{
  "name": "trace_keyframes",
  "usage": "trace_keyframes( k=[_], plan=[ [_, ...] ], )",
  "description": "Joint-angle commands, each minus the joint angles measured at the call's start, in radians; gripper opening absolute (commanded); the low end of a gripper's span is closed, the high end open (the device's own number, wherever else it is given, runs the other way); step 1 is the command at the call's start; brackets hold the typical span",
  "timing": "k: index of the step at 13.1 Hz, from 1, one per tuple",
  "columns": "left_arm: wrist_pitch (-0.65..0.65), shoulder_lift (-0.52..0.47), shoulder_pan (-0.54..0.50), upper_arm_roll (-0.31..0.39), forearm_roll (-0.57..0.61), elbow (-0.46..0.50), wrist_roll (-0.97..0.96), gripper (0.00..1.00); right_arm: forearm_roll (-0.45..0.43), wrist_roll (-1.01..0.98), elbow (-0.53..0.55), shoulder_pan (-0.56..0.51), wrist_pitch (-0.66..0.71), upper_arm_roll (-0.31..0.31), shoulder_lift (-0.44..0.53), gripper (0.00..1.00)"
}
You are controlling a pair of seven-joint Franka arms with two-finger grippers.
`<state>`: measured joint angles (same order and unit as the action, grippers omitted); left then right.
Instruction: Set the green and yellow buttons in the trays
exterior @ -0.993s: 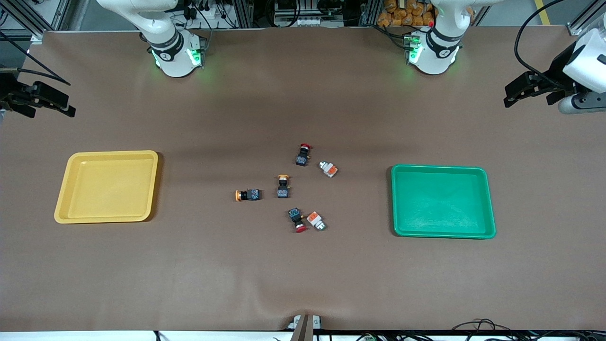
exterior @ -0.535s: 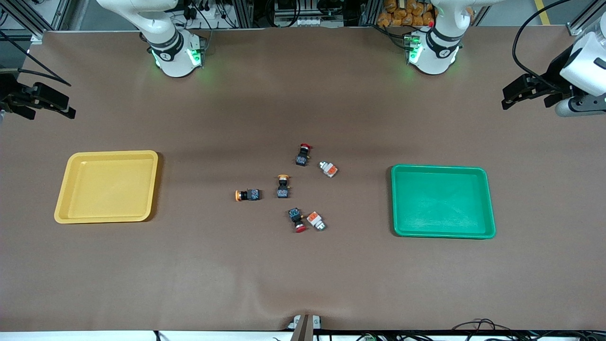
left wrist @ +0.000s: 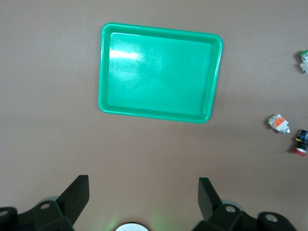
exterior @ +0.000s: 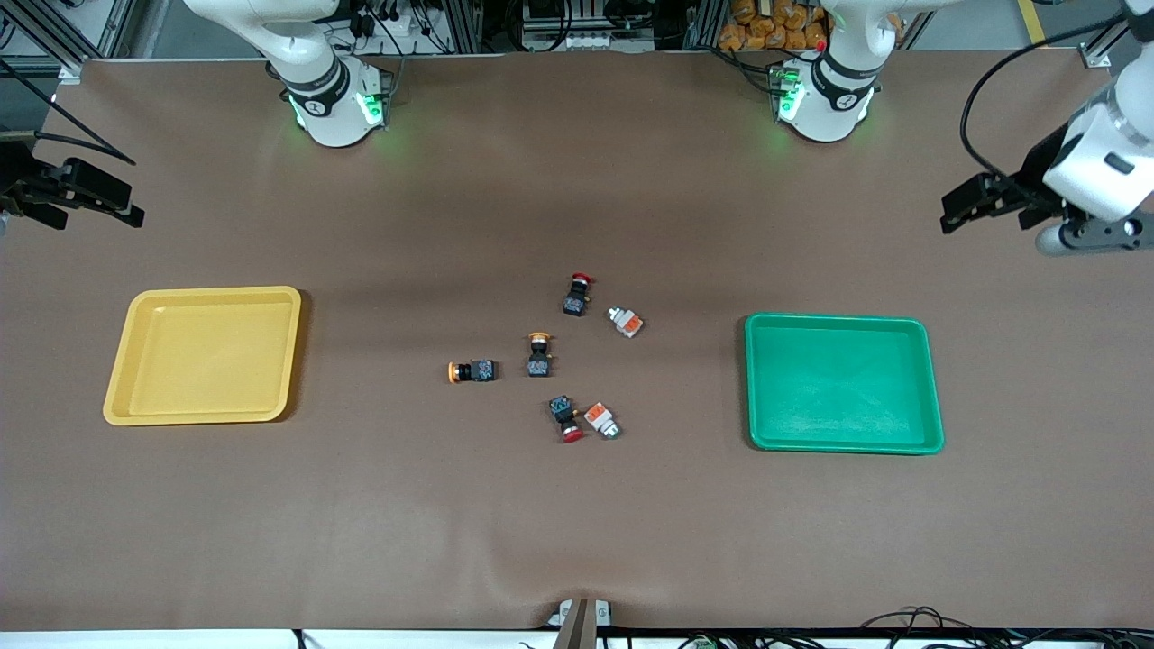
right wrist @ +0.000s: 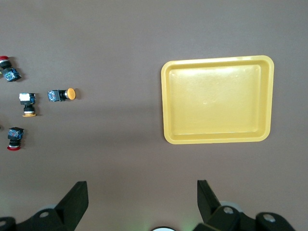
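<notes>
nothing placed yet: yellow tray and green tray hold nothing, all four buttons lie between them, left gripper and right gripper both spread wide and unladen over the table's ends.

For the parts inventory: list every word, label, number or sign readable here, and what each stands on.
None can be read.
Right arm's base: a small dark mark on its collar, too small to read.
Left arm's base: the same, unreadable.
Yellow tray, green tray and buttons: no text visible.

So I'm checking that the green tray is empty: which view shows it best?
The left wrist view: the green tray shows large, whole and empty. The front view shows it whole but smaller; the right wrist view misses it.
</notes>
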<state>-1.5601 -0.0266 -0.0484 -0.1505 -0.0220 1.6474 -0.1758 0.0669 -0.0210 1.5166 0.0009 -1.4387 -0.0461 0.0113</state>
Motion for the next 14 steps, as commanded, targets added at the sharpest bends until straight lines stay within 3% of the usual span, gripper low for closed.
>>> trace_keyframes(
  k=[1,5,10,14],
  plan=[
    [-0.014,0.074,0.013,-0.033,-0.030,-0.049,-0.123,1.00,-0.018,-0.008,-0.018,0.011,0.009,-0.008,-0.010,1.00],
    [-0.090,0.224,0.039,-0.121,-0.035,-0.113,-0.408,1.00,-0.010,-0.008,-0.019,0.007,0.014,-0.008,-0.016,1.00],
    [-0.214,0.431,0.175,-0.119,-0.024,-0.230,-0.759,1.00,-0.016,-0.007,-0.024,0.007,0.012,-0.008,-0.022,1.00],
    [-0.440,0.578,0.252,-0.112,-0.007,-0.271,-0.950,1.00,-0.006,-0.007,-0.029,0.010,0.009,-0.008,-0.050,1.00]
  ],
)
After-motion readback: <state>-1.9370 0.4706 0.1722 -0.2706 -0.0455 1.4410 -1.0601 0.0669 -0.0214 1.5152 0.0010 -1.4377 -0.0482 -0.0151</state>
